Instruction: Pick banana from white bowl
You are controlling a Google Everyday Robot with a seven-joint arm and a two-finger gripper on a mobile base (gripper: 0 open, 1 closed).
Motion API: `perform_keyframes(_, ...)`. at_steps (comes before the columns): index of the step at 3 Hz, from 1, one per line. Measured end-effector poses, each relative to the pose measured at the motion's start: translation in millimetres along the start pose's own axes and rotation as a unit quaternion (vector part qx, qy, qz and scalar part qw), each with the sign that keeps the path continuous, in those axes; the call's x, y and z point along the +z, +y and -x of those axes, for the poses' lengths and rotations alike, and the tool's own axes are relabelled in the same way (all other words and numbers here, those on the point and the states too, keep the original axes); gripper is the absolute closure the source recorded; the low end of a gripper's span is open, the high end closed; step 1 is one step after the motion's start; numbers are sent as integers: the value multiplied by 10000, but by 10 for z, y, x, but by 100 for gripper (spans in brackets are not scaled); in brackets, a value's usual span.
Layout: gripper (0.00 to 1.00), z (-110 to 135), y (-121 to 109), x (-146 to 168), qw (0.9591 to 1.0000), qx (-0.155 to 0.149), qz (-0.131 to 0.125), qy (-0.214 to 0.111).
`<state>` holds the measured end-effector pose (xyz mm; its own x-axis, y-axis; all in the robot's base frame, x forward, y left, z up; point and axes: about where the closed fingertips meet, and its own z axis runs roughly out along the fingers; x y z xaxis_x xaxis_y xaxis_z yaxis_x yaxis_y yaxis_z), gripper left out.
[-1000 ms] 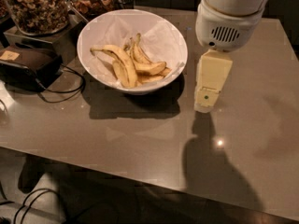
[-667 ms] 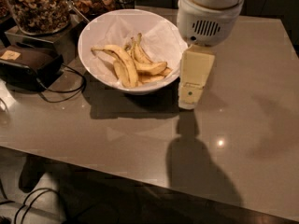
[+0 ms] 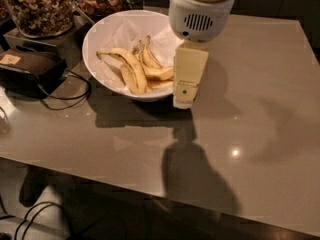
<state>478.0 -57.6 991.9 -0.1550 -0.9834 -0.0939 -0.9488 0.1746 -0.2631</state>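
Note:
The white bowl (image 3: 107, 76), lined with crinkled white paper, stands at the back left of the table. Inside it lies the long curved yellow banana (image 3: 127, 64), its thin stem pointing left, with shorter bananas (image 3: 152, 69) beside it on the right. My gripper (image 3: 184, 100) hangs from the white arm and points down at the bowl's right rim, just right of the bananas and above the table. It holds nothing that I can see.
Two glass jars of nuts (image 3: 37, 6) stand behind the bowl at the back left. A dark box (image 3: 27, 71) with black cables lies left of the bowl. The grey-brown table (image 3: 250, 109) stretches to the right and front.
My gripper and arm have moved left, from well right of the bowl to its right rim. The bananas have not moved.

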Motion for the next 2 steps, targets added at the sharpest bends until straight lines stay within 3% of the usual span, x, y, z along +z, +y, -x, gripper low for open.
perform_keyframes(1,0,144,-65,-15,9996,-118,-74,-258)
perform_keyframes(2,0,337,-189,1,9991,-25,23,-430)
